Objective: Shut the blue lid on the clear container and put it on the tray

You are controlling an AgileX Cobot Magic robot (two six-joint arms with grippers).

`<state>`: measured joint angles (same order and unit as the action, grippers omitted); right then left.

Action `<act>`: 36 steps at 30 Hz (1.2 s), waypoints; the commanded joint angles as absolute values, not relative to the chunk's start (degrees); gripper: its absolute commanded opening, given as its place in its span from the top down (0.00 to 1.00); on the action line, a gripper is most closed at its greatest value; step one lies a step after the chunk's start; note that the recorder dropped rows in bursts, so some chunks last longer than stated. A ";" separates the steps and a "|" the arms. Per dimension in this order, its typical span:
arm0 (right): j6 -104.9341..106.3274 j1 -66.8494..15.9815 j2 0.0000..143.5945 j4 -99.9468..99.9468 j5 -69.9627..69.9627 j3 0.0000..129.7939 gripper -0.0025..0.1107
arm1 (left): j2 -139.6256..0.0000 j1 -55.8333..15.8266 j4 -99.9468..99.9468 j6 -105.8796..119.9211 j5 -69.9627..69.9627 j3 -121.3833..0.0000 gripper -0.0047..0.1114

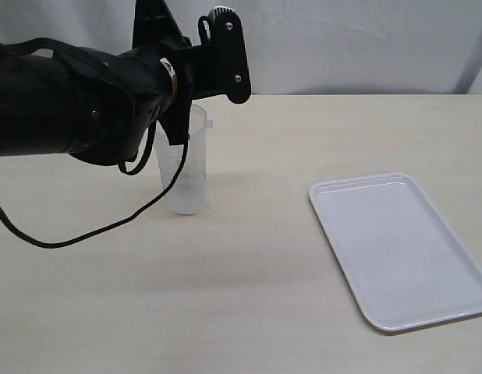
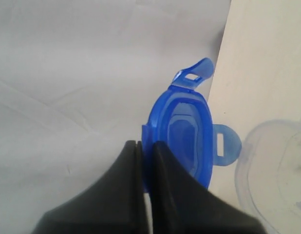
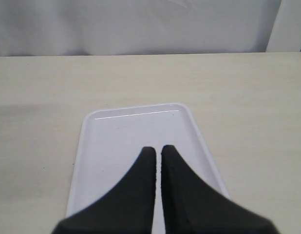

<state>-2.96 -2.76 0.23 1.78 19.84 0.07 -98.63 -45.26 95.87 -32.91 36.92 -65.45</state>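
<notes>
Left claw (image 2: 145,145) nearly closed, lid (image 2: 187,129) pinched by its edge, held near container (image 2: 274,170) rim. Right claw (image 3: 155,148) clenched, empty, hung over tray (image 3: 121,131).

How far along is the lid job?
Done: left hand grips the blue lid by its edge. In hand: lid held beside the open mouth of the clear container. Left: seat and snap it, then move the container from table onto the tray. Right hand shut above the tray, holding nothing.
</notes>
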 commanded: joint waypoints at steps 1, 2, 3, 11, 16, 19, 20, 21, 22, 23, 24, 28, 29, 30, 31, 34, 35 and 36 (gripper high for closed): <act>-3.01 -2.80 0.00 1.76 19.74 0.00 0.94 | -98.15 -45.42 96.52 -32.78 38.73 -65.30 0.96; -3.01 -2.80 0.00 1.76 19.74 0.00 0.94 | -98.15 -45.42 96.78 -32.89 38.81 -65.30 0.96; -3.01 -2.80 0.00 1.76 19.74 0.00 0.94 | -98.15 -45.42 96.76 -33.19 38.81 -65.30 0.96; -3.01 -2.80 0.00 1.76 19.74 0.00 0.94 | -97.80 -45.42 99.95 -39.48 39.64 -65.30 0.96; -3.01 -2.80 0.00 1.76 19.74 0.00 0.94 | -97.80 -43.92 99.95 -39.37 38.89 -65.30 0.96; -3.01 -2.80 0.00 1.76 19.74 0.00 0.94 | -97.80 -41.64 99.95 -41.97 37.46 -65.30 0.96; -3.01 -2.80 0.00 1.76 19.74 0.00 0.94 | -97.80 -41.26 99.95 -42.74 37.34 -65.30 0.96; -3.01 -2.80 0.00 1.76 19.74 0.00 0.94 | -97.80 -40.84 99.95 -43.14 37.34 -65.30 0.96; -3.01 -2.80 0.00 1.76 19.74 0.00 0.94 | -97.80 -40.73 99.95 -43.14 37.04 -65.30 0.96; -3.01 -2.80 0.00 1.76 19.74 0.00 0.94 | -97.80 -40.73 99.95 -43.14 36.37 -65.30 0.96; -3.01 -2.80 0.00 1.76 19.74 0.00 0.94 | -97.80 -40.86 99.95 -43.03 35.31 -65.30 0.96; -3.01 -2.80 0.00 1.76 19.74 0.00 0.94 | -97.80 -41.72 99.95 -42.78 33.02 -65.30 0.96; -3.01 -2.80 0.00 1.76 19.74 0.00 0.94 | -97.80 -41.82 99.95 -42.78 32.74 -65.30 0.96; -3.01 -2.80 0.00 1.76 19.74 0.00 0.94 | -97.80 -42.07 99.95 -42.78 32.74 -65.30 0.96; -3.01 -2.80 0.00 1.76 19.74 0.00 0.94 | -97.80 -42.07 99.95 -42.78 32.62 -65.30 0.96; -3.01 -2.80 0.00 1.76 19.74 0.00 0.94 | -97.80 -42.07 99.95 -41.98 32.75 -65.30 0.96; -3.01 -2.80 0.00 1.76 19.74 0.00 0.94 | -97.80 -42.07 99.95 -41.16 33.31 -65.30 0.96; -3.01 -2.80 0.00 1.76 19.74 0.00 0.94 | -97.80 -42.07 99.95 -40.62 33.59 -65.30 0.96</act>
<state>-2.96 -2.76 0.23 1.78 19.84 0.07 -98.35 -41.89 99.82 -41.56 32.66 -65.45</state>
